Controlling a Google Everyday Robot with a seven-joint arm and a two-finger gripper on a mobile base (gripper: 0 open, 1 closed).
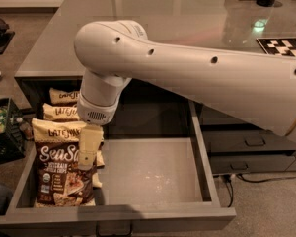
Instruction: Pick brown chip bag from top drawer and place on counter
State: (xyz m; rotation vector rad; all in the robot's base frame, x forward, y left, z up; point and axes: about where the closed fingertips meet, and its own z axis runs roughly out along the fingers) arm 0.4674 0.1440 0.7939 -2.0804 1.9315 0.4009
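Over left side of top drawer [153,172], gripper [88,149] hangs against front brown chip bag [59,177], upper right edge. Spread or clamped: you cannot tell. Step: reach, bag not lifted. Next you need firm pinch, straight lift, carry to counter [177,14].

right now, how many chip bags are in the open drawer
3, in a row along the top drawer's left side: a front bag with the gripper at its upper right, a second bag behind it, a back bag rearmost. The arm may hide more.
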